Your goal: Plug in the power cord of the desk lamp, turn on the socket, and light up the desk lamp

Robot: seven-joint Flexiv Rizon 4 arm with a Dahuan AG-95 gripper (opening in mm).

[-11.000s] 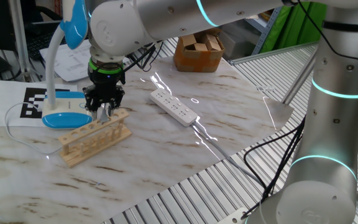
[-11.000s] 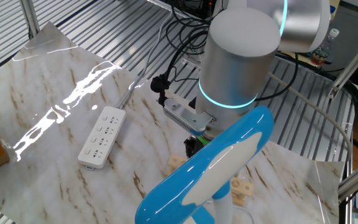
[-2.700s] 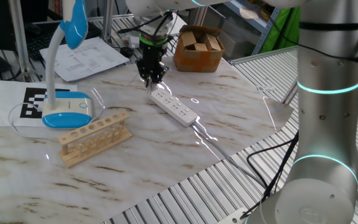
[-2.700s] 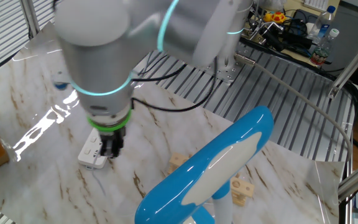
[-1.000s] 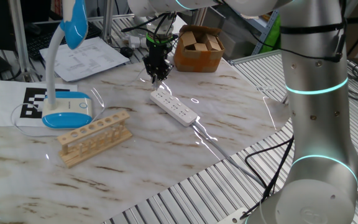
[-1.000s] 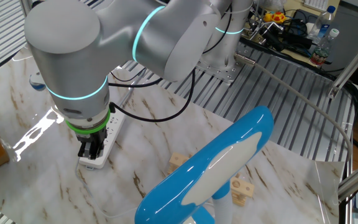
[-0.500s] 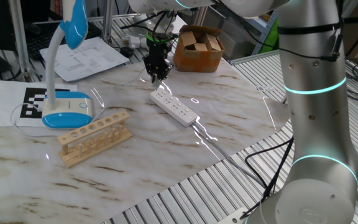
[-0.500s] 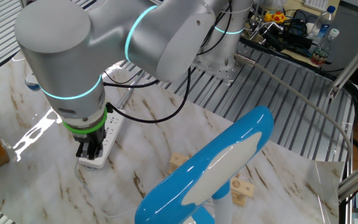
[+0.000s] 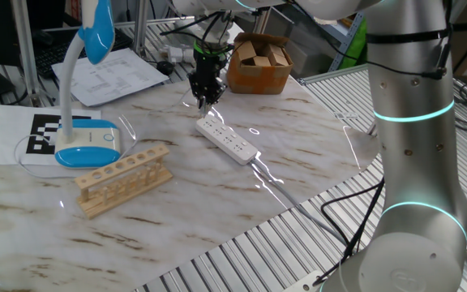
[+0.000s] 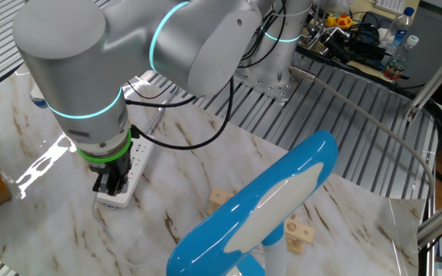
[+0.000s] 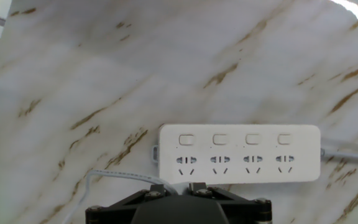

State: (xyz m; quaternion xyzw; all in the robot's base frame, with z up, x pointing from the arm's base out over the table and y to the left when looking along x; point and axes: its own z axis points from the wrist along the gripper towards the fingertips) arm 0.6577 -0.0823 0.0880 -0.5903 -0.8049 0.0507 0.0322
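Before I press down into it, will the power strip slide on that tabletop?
Probably, if pushed sideways: the power strip lies flat and loose on a glossy marble tabletop. It looks like light plastic. Being low and wide, it seems unlikely to tip; its thick cable may resist slightly.

Surface: marble-pattern table [image 9: 217, 203].
Below gripper [image 9: 203, 99]: white power strip [image 9: 227, 139], lying flat.
Well off from gripper: wooden rack [image 9: 123, 178], lamp base [image 9: 87, 150], cardboard box [image 9: 258, 65], papers [image 9: 116, 75].
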